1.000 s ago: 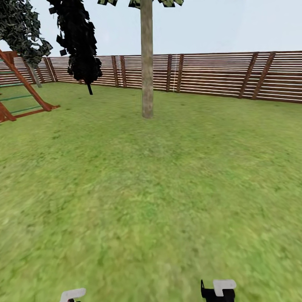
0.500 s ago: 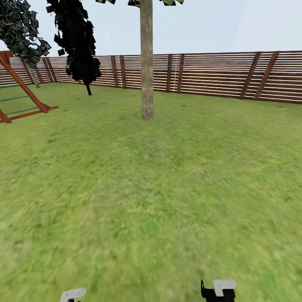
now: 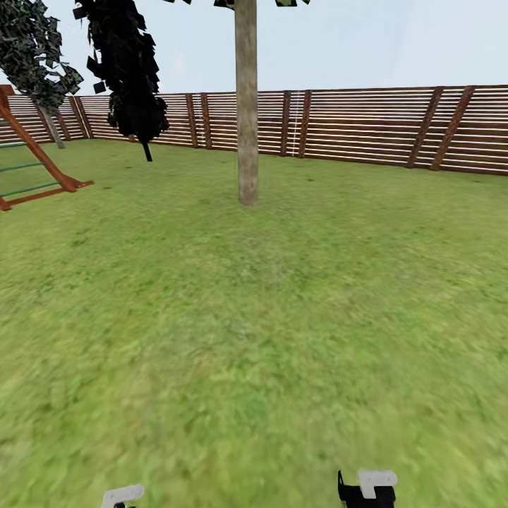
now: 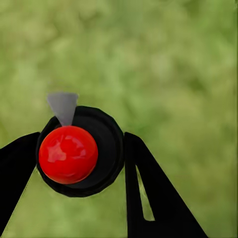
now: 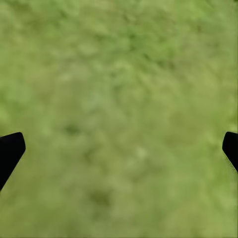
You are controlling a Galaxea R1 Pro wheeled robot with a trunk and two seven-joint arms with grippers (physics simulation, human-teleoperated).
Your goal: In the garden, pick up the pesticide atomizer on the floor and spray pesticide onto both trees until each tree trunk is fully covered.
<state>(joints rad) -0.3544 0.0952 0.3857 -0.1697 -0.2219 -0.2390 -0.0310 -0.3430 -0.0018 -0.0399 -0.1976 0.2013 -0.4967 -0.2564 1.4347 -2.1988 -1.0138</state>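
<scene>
Because the tree trunk (image 3: 247, 106) ahead across the lawn (image 3: 282, 303) needs spraying, the left gripper (image 4: 79, 156) is clasping the pesticide atomizer (image 4: 79, 153) ready, while the right gripper (image 5: 119, 148) is hanging spread and empty.

Flat, even daylight — no shadows; near grass (image 3: 254, 395) blurred, esp. wrist views.

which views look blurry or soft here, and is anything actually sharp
Head view: the near grass is smeared, while the tree trunk and fence look crisper. Left wrist view: the pesticide atomizer in the left end effector is sharp, with glare on its red top, against blurred grass. Right wrist view: soft, unfocused grass.
</scene>
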